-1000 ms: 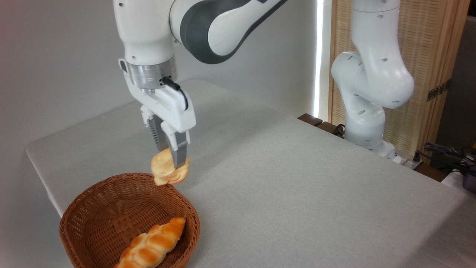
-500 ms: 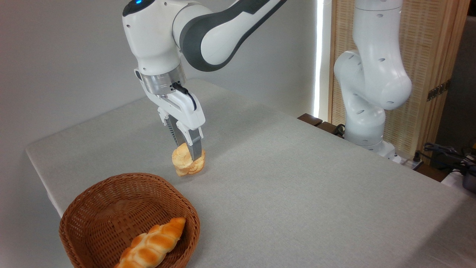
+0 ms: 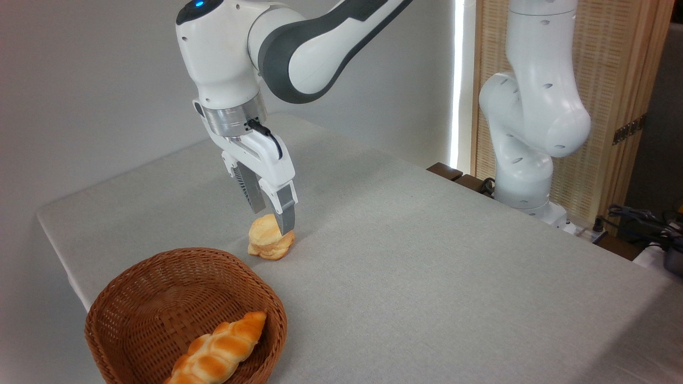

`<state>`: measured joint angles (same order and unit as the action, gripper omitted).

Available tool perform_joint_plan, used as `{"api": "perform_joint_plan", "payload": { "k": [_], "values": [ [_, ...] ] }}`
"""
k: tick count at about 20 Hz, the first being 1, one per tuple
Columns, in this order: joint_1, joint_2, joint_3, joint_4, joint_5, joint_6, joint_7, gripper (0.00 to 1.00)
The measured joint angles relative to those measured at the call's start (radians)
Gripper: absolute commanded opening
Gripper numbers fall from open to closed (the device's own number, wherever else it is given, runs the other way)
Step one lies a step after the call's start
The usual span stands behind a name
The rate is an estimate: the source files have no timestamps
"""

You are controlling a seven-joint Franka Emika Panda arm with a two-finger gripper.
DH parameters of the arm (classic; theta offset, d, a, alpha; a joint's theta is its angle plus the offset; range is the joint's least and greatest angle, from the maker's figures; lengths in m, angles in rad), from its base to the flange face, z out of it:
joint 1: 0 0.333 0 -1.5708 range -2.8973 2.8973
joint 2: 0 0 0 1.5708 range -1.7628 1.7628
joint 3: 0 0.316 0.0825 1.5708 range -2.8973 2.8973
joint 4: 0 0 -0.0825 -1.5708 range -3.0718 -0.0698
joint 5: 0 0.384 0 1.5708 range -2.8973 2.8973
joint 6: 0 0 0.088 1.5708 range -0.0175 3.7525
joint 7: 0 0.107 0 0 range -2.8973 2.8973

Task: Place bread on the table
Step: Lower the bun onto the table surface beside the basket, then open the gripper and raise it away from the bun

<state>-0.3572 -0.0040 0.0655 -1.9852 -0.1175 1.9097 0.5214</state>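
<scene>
The bread [image 3: 269,245], a small round pale-yellow layered bun, rests on the grey-beige table [image 3: 427,256] just beyond the basket's far rim. My gripper [image 3: 274,220] hangs directly over it, open, with one finger on each side of the bun's top. The near finger [image 3: 287,213] stands in front of the bun's right edge; the far finger's tip is in plain view above its left side. The bun sits on the cloth and looks free of the pads.
A round brown wicker basket [image 3: 181,253] stands at the front left corner with a glossy braided loaf [image 3: 219,349] inside. The arm's white base [image 3: 525,181] rises at the table's far right edge. The table's left edge is close to the basket.
The gripper carried the bread from above the basket's rim to the right and down. Its fingers have since spread, and the bread now lies on the table.
</scene>
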Motion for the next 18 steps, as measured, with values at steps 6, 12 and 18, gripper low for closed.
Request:
{"api": "perform_joint_plan", "payload": {
  "k": [6,12,18],
  "values": [
    [0.01,-0.003,0.022,0.029,0.0,0.067,0.0,1.0],
    [0.017,-0.011,0.091,0.087,0.039,0.072,0.007,1.0],
    [0.018,-0.012,0.142,0.116,0.054,0.072,0.071,1.0]
  ]
}}
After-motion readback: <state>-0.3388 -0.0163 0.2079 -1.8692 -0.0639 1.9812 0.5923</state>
